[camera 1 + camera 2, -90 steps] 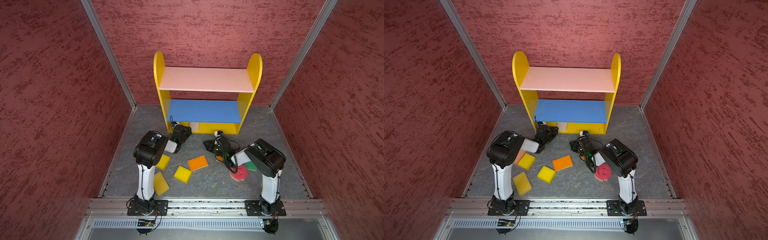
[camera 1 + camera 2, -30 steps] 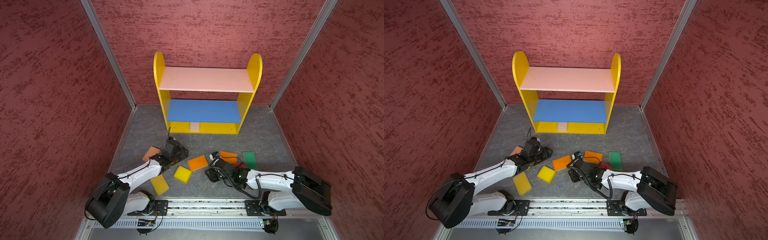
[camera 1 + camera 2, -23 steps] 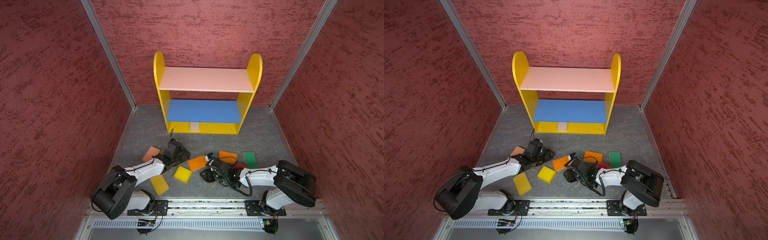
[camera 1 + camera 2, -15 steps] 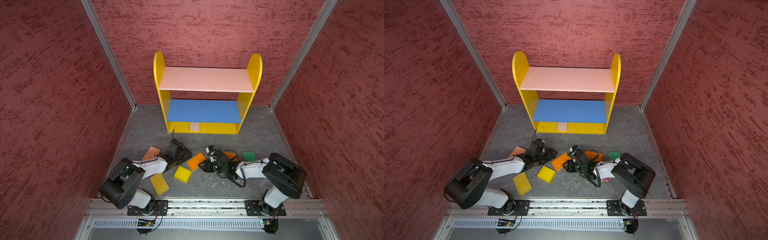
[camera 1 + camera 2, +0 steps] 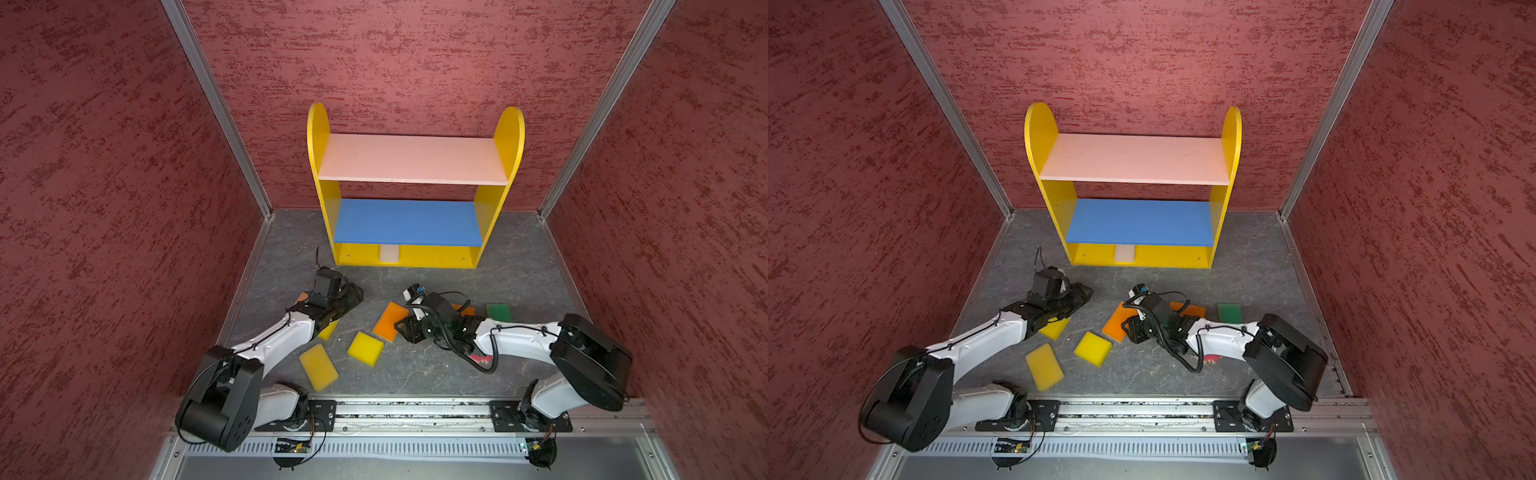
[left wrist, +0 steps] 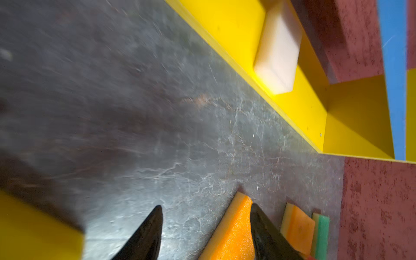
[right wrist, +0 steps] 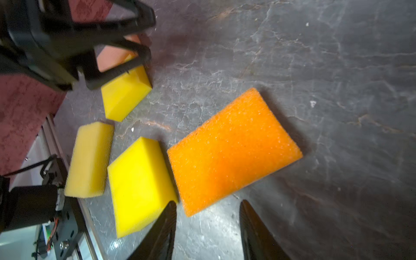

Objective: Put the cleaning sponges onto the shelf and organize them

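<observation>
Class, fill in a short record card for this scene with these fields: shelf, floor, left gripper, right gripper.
Shelf: cream sponge on bottom board
Floor: three yellow sponges, two orange sponges, green sponge; peach sponge and pink sponge partly hidden
Left gripper: open, empty
Right gripper: open, empty, at an orange sponge's edge

Both top views: bright, even light from above, sharp focus; the straight wall rails (image 5: pixel 216 108) lean outward toward the frame edges. Left wrist view: the floor (image 6: pixel 112 90) in front of the shelf (image 6: pixel 304 108) is smeared by motion blur, with pale glare farther from the shelf. Right wrist view: yellow sponges (image 7: pixel 139 184) soft-edged; orange sponge (image 7: pixel 231 150) crisp, edged by a thin shadow.
</observation>
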Robot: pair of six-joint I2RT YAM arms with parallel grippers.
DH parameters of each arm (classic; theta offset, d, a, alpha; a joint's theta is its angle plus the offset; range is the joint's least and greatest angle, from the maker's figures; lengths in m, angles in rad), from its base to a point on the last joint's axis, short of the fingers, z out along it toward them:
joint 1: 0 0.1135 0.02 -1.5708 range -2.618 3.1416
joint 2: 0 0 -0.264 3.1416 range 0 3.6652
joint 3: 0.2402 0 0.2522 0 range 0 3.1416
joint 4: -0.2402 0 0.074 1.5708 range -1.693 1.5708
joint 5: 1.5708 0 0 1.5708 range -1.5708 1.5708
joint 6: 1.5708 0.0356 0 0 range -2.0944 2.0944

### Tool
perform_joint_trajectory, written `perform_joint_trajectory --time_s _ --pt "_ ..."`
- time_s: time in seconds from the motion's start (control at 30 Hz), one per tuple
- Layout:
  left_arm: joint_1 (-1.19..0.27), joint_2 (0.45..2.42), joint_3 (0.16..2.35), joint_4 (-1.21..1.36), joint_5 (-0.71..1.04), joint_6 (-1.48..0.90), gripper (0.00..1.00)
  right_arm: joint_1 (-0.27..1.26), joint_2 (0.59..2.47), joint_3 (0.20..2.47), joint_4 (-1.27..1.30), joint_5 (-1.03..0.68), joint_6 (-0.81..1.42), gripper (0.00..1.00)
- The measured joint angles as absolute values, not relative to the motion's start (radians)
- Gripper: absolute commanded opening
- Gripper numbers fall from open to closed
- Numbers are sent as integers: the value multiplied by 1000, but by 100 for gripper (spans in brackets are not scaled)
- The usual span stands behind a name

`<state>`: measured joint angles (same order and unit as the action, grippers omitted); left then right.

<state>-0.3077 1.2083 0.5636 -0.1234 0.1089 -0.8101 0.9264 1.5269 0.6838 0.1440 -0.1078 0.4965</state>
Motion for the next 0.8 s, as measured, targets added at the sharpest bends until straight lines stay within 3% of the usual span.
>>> perform_joint_trajectory --time_s 0.2,0.4,0.43,0.67,0.8 --pt "-201 1036 570 -313 42 -756 72 949 1553 766 99 -78 437 48" --pt "-20 933 563 -470 9 -744 91 985 1671 897 133 -88 421 48" --pt "4 918 561 -482 0 -743 100 990 1692 917 144 -92 420 48" --pt "151 942 560 -507 -77 -743 100 1001 1769 977 202 -120 422 48" --pt "237 1047 560 -469 -84 -742 88 1001 1770 977 202 -120 421 48"
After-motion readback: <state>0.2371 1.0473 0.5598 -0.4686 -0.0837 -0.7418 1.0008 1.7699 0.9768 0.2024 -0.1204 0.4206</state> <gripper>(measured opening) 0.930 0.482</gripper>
